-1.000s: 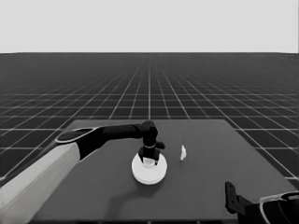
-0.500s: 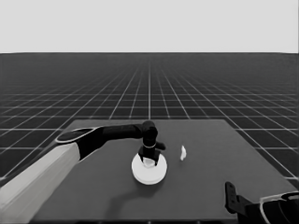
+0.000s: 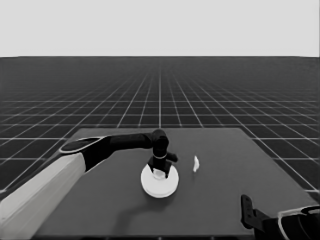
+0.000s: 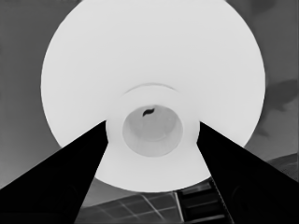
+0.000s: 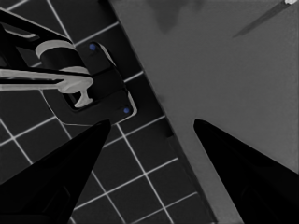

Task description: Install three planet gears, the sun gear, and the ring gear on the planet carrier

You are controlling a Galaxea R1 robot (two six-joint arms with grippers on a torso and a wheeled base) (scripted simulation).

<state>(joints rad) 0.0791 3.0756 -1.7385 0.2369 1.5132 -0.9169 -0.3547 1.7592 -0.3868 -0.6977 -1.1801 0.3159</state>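
Right end effector [image 3: 248, 212]: parked at the near right corner of the tabletop [image 3: 210, 210], the nearest thing in the head view; its fingers [image 5: 60, 182] stand spread with nothing between them, over the table's edge and the floor's grid.
Dark machinery [image 5: 88, 84]: past the table's edge in the right wrist view, with pale bands and small blue lights.
Left arm [image 3: 55, 182]: comes in from the lower left corner, pale grey near, black farther on, and reaches to the middle of the tabletop.
Larger round part [image 3: 159, 181]: the ring gear, lying near the tabletop's middle, a thick white disc with a raised hub and a hole in it.
Left end effector [image 3: 159, 170]: straight above that disc, pointing down; in the left wrist view its fingers [image 4: 65, 182] sit one at each side of the raised hub [image 4: 152, 128], pinching it or just touching it.
Gears and smaller round part: not to be seen anywhere on the tabletop.
Thin white piece [image 3: 196, 163]: just right of the disc and a little farther back, apart from it.
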